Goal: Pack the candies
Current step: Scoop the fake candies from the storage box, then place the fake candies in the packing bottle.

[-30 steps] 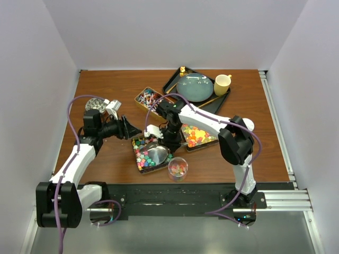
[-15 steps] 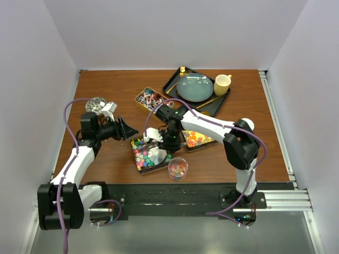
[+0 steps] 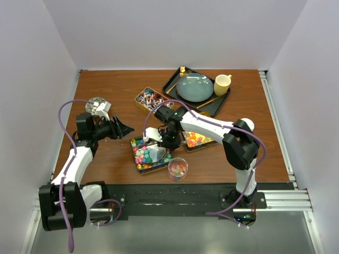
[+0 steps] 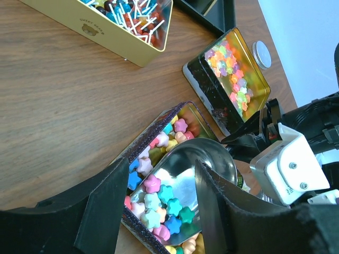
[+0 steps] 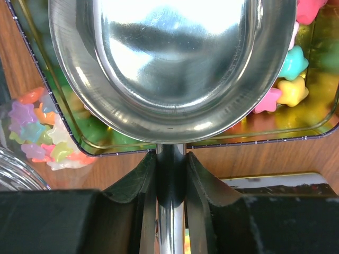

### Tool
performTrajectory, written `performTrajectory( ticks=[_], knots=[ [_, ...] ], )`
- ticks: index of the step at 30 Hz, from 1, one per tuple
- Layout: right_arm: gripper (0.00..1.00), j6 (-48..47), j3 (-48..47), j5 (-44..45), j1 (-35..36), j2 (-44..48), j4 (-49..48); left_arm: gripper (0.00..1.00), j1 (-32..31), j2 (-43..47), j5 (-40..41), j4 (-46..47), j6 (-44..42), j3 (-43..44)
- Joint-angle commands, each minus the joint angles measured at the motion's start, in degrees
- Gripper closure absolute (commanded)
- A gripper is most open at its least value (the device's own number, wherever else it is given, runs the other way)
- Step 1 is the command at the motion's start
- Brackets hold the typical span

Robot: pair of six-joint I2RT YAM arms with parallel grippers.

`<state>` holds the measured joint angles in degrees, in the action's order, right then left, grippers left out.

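1. Three kinds of sweets sit on the bench (image 3: pixel 106 84). Nearest the arm bases is a clear glass jar (image 3: pixel 177 168) with pale gummies in it. The right wrist view cuts off most of the jar.
2. Just behind it, a gold tin (image 4: pixel 151 135) holds chunky star candies (image 4: pixel 159 209). The bowl of a steel scoop (image 5: pixel 169 63) lies among them, holding several of them.
3. Right gripper (image 5: pixel 170 159): its jaws are clamped tight on the scoop's thin handle.
4. Beside that tin on its right, a second tin (image 4: pixel 204 90) holds orange, yellow and pink gummies (image 4: pixel 233 74). The right arm hides part of it from above.
5. Left gripper (image 4: pixel 161 174): its jaws gape wide with nothing between them, left of the star tin. They do not touch the bench.
6. Farthest back, a third tin (image 4: pixel 106 37) holds red, blue and dark lollipops on white sticks, and the frame edge cuts it off. Small dark print on its side wall is too fine to read.
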<state>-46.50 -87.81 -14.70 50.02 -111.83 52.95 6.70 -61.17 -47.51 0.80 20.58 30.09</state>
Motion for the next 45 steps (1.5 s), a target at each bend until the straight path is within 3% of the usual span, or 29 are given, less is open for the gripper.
performTrajectory(
  ticks=[1, 5, 16, 28, 41, 45],
  knots=[
    [1.00, 0.80, 2.82, 1.43, 0.43, 0.47, -4.08, 0.43, 0.77, 0.26, -0.13, 1.66, -0.54, 0.59],
    [1.00, 1.32, 5.80, -0.59, -0.36, 4.59, -7.06, 0.43, 1.12, -0.18, -0.13, 1.23, -1.33, 1.03],
    [1.00, 2.29, 12.66, -17.72, -7.66, 9.35, -12.85, 0.43, 2.35, -1.76, 0.31, 0.78, -3.53, 0.85],
    [1.00, 11.07, 22.68, -22.48, -10.11, 17.43, -29.91, 0.43, 6.13, -5.71, -2.06, 1.83, -4.50, 5.50],
    [1.00, 22.92, 32.25, -24.77, -16.35, 33.51, -40.46, 0.42, 7.54, -5.98, -2.33, 3.42, -5.90, 7.71],
    [1.00, 24.35, 32.61, -23.80, -17.59, 36.24, -37.40, 0.43, 7.54, -5.54, -3.21, 4.56, -3.71, 7.71]
  ],
)
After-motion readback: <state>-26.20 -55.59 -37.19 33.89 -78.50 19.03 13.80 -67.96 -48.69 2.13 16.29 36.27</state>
